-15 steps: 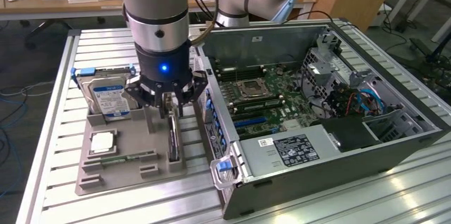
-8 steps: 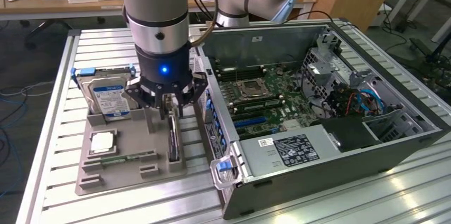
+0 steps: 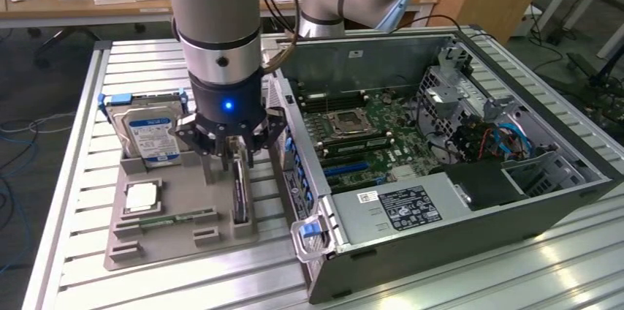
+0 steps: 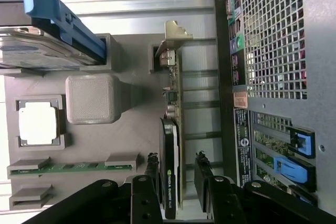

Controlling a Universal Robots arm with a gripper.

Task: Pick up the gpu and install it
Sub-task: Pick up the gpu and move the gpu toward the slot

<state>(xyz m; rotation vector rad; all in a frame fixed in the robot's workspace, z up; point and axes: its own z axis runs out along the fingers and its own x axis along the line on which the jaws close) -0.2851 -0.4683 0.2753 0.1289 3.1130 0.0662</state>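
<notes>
The gpu is a thin dark card standing on its edge in a slot of the grey holder tray, on the side nearest the computer case. In the wrist view the gpu has its silver bracket at the far end. My gripper hangs straight down over the card's end away from the bracket. My gripper is open. One of its fingers stands on each side of the card, with a visible gap on the case side.
The tray also holds a hard drive with a blue label, a processor and a green memory stick. The open computer case lies just to the exterior view's right, with its motherboard exposed. Blue slot latches sit close to the gripper.
</notes>
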